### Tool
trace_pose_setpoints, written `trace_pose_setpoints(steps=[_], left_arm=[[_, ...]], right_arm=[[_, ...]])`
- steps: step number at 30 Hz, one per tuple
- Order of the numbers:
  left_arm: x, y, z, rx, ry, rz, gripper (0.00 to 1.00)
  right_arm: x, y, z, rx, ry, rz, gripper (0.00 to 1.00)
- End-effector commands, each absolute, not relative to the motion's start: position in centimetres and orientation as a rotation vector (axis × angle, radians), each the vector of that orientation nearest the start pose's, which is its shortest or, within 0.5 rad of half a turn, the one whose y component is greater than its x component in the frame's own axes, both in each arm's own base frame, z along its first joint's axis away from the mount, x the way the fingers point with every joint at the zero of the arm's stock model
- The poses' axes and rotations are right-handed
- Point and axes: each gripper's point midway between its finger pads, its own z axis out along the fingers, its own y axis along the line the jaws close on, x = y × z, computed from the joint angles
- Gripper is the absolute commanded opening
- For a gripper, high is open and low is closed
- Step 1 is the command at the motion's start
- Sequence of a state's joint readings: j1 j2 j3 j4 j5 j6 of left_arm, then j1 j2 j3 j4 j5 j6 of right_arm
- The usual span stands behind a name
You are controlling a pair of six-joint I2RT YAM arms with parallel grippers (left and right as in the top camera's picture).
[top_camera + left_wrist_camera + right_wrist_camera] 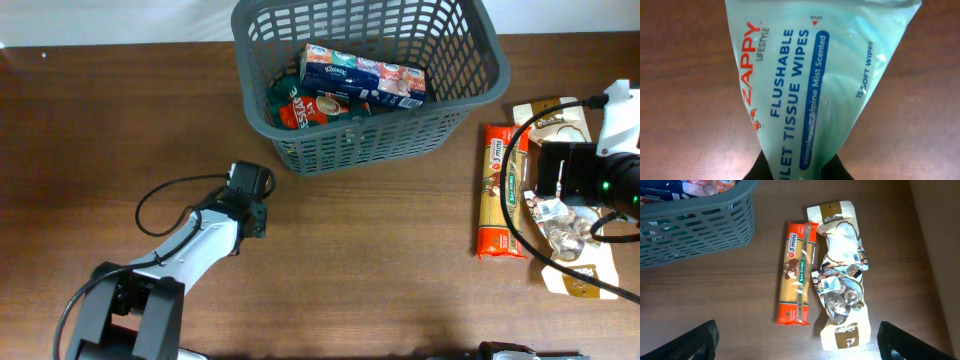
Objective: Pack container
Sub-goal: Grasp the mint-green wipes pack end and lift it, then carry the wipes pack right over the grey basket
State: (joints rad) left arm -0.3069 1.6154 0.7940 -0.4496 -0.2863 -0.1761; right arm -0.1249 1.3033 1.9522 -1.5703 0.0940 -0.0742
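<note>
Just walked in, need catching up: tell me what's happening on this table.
The left gripper is pinched on a pale green plastic packet of flushable wipes. The right gripper is open over an orange spaghetti pack and a beige pouch. The dark grey plastic basket already holds some packets.

Robot lab bench, wooden table [380, 270], cabled arm [205, 240], container [360, 148] of groceries [362, 75]
</note>
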Motion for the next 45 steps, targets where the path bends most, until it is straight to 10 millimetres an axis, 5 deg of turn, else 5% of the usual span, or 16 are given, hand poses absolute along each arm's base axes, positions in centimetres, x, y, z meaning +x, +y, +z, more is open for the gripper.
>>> trace_pose_setpoints(steps=[1, 9, 14, 19, 26, 33, 37, 45], left_arm=[[33.8, -3.9, 6.6, 0.055, 2.617, 0.348, 0.02], [35.2, 0.1, 22.1, -0.121, 2.226, 0.545, 0.02], [32.5, 3.5, 32.6, -0.296, 1.941, 0.647, 0.02], [31.6, 3.6, 37.7, -0.315, 1.786, 0.558, 0.02], [35.2, -3.2, 37.2, -0.062, 1.810, 0.179, 0.02], [37.3, -11.4, 36.8, 0.402, 1.748, -0.089, 0.02], [38.1, -13.2, 37.1, 0.520, 1.680, -0.108, 0.02], [42.3, -14.5, 33.2, 0.536, 1.729, -0.109, 0.02]], right_arm=[[25.2, -5.2, 37.4, 0.132, 2.475, -0.219, 0.99], [25.2, -5.2, 37.4, 0.132, 2.475, -0.219, 0.99], [25.2, -5.2, 37.4, 0.132, 2.475, -0.219, 0.99], [25.2, -5.2, 37.4, 0.132, 2.475, -0.219, 0.99], [25.2, -5.2, 37.4, 0.132, 2.475, -0.219, 0.99], [25.2, -5.2, 37.4, 0.132, 2.475, -0.219, 0.99], [25.2, -5.2, 37.4, 0.132, 2.475, -0.219, 0.99], [25.2, -5.2, 37.4, 0.132, 2.475, -0.219, 0.99]])
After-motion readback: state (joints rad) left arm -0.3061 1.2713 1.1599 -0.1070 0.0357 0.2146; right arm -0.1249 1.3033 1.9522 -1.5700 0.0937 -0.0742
